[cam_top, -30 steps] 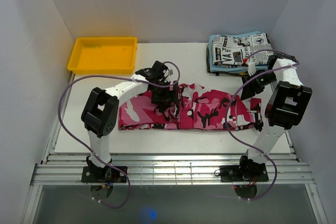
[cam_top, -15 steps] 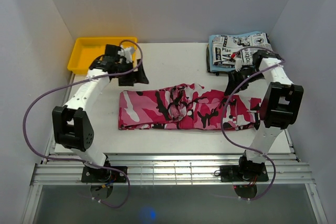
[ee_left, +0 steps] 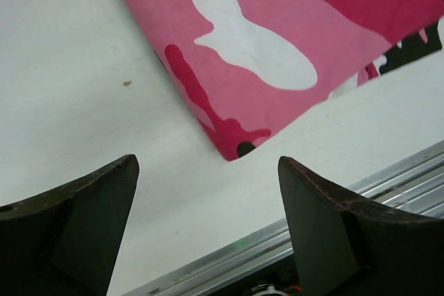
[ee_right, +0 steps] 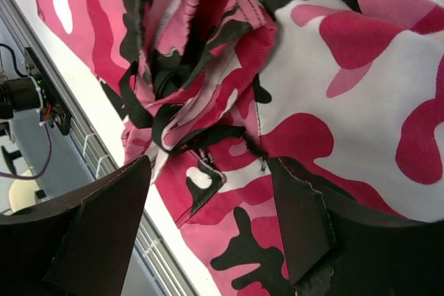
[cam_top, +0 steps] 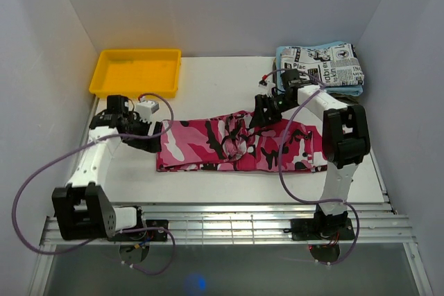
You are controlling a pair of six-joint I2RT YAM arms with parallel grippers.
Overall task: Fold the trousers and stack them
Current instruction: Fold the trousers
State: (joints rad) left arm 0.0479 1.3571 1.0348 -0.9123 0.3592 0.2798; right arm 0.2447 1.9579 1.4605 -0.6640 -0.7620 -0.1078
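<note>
The long soft trousers in pink, magenta, white and black camouflage print (cam_top: 236, 145) lie stretched from 9 to 3 o'clock across the middle of the white table (cam_top: 208, 88), flat at both ends but bunched into a twisted knot of cloth and black straps near the centre. The left gripper (ee_left: 207, 166) hovers at the 9 o'clock end, jaws spread wide and empty, the near corner of the cloth just ahead of them. The right gripper (ee_right: 208, 164) hovers over the knot, fingers also apart and holding nothing. A yellow plastic tray (cam_top: 132, 92) stands at 10 o'clock, and a folded newspaper-print garment (cam_top: 326, 60) at 2 o'clock. The straps could probably snag a right finger, dragging the whole garment. A shallow pinch at the corner might take only the top layer, leaving the fold crooked.
</note>
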